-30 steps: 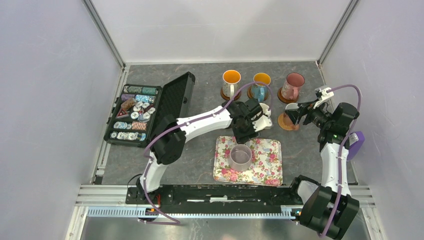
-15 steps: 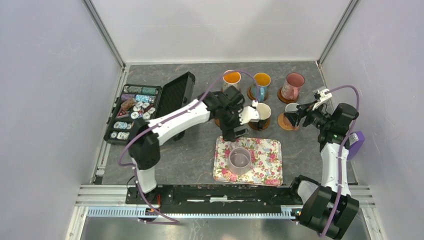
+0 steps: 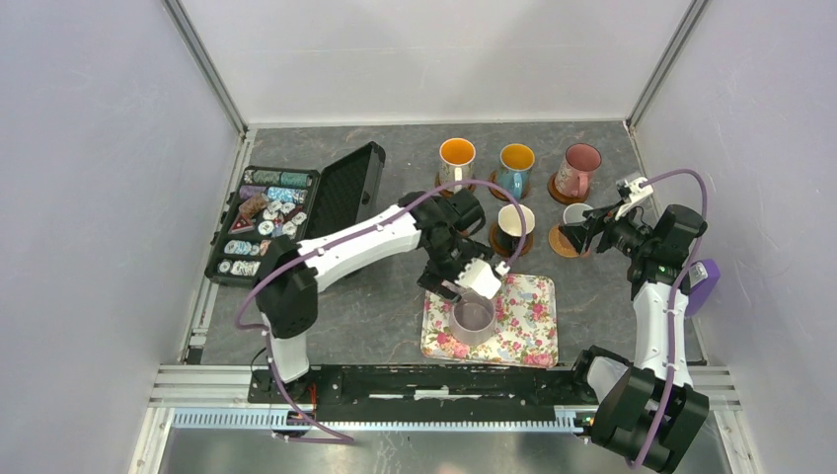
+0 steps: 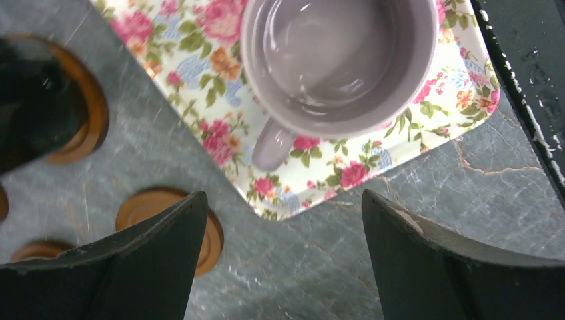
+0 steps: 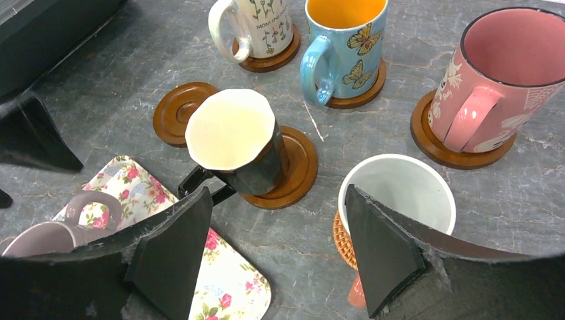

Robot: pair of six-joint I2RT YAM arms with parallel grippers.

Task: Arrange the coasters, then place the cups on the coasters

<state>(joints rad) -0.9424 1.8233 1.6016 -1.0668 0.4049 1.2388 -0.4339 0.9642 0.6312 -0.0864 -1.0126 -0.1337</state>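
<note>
The left gripper [image 4: 283, 200] hangs over the far left corner of the floral tray [image 3: 533, 331], fingers spread wide with nothing between them. The lilac mug [image 3: 475, 314] stands upright on the tray just beyond the fingertips (its handle points toward that corner, stopping short of the tray's edge). Left of the tray the table [image 3: 385, 306] lies open as far as the chip case [image 3: 347, 193], whose lid stands raised. A bare coaster [image 5: 176, 113] lies flat between the tray's far edge and the back row, just beside the black mug [image 3: 514, 225]. That mug sits off-centre on a dark brown coaster [image 5: 300, 167], handle toward the tray. Behind, near the back wall, the white patterned mug [image 3: 456, 156], blue mug [image 3: 515, 163] and pink mug [image 3: 579, 166] each stand on a dark disc with narrow gaps between them. The right gripper [image 5: 278, 193] is also spread and empty. One finger overlaps the rim of the white-pink mug [image 5: 396, 193], which stands on the cork coaster [image 5: 341, 240]; whether they touch I cannot tell. The surface is grey veined stone. Pale walls [image 3: 444, 59] close in three sides, and a metal rail [image 3: 197, 378] runs along the near edge.
</note>
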